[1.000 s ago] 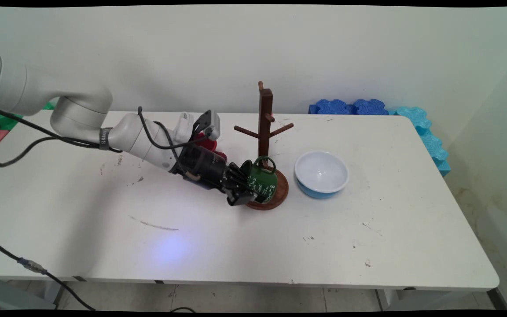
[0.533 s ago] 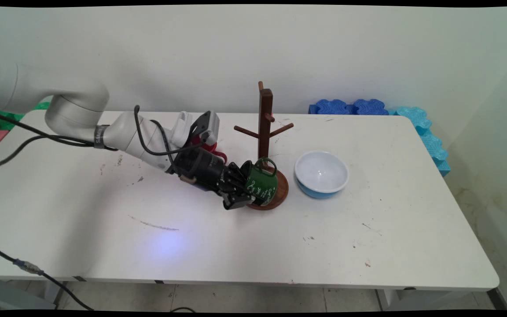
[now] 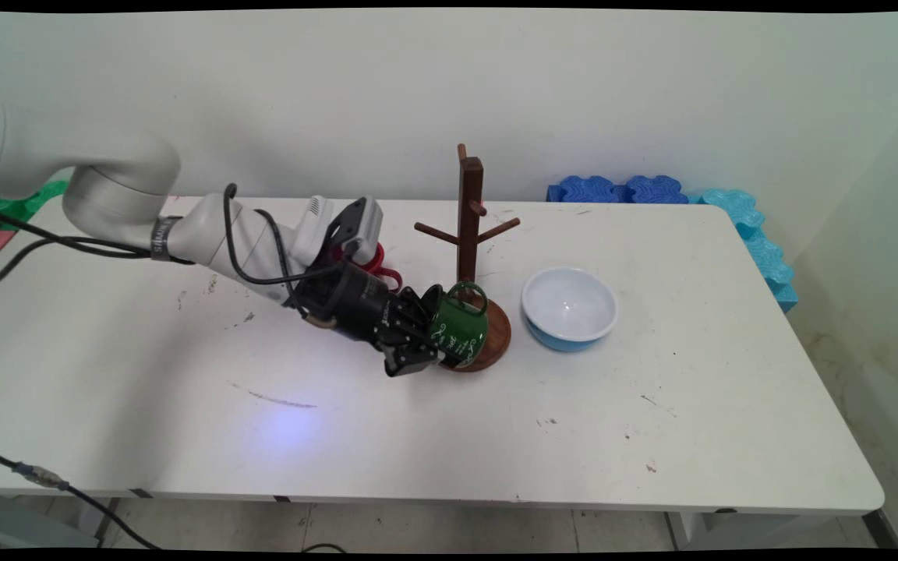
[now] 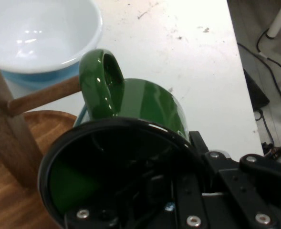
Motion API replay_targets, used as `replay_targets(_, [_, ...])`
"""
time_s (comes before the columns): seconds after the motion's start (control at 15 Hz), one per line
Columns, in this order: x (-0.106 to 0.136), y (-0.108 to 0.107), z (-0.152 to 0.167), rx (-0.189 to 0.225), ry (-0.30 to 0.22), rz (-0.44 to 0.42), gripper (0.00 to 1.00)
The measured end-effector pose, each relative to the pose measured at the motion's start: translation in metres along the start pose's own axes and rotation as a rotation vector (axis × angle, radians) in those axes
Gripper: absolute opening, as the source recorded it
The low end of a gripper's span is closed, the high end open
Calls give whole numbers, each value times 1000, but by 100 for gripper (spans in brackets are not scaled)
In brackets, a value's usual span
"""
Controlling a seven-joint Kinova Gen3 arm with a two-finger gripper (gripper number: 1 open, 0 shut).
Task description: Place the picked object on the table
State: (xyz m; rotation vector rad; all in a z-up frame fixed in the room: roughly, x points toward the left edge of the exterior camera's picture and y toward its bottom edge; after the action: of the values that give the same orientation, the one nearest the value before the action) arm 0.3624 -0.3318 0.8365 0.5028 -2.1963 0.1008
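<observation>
In the main view the black two-finger gripper (image 3: 415, 340) is clamped on the rim of a glossy green ceramic mug (image 3: 461, 329), held tilted over the round base of the dark wooden mug tree (image 3: 469, 226), left of a white-and-blue bowl (image 3: 570, 306). In the hand view the mug (image 4: 130, 114) fills the middle, one finger inside its mouth and one outside, its handle just beside a wooden peg (image 4: 40, 97), with the bowl (image 4: 40, 33) beyond.

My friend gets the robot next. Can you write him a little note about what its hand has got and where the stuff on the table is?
Black two-finger gripper: shut on the rim of the green enamel mug, one finger inside, one outside.
The mug lies tilted, mouth toward the gripper and handle up, over the round base of the dark wooden mug tree. All the tree's pegs are bare.
White bowl with blue outside: upright, right of the tree, apart from it.
Red mug: behind the arm, mostly hidden.
Blue foam pieces: along the white table's far right edge.
</observation>
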Motion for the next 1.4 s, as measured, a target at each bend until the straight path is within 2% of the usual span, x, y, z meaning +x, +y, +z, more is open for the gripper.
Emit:
replay_targets(0.67, [-3, 16, -30, 3, -42, 81, 0])
replay_targets(1.4, [-16, 16, -83, 67, -131, 155, 0])
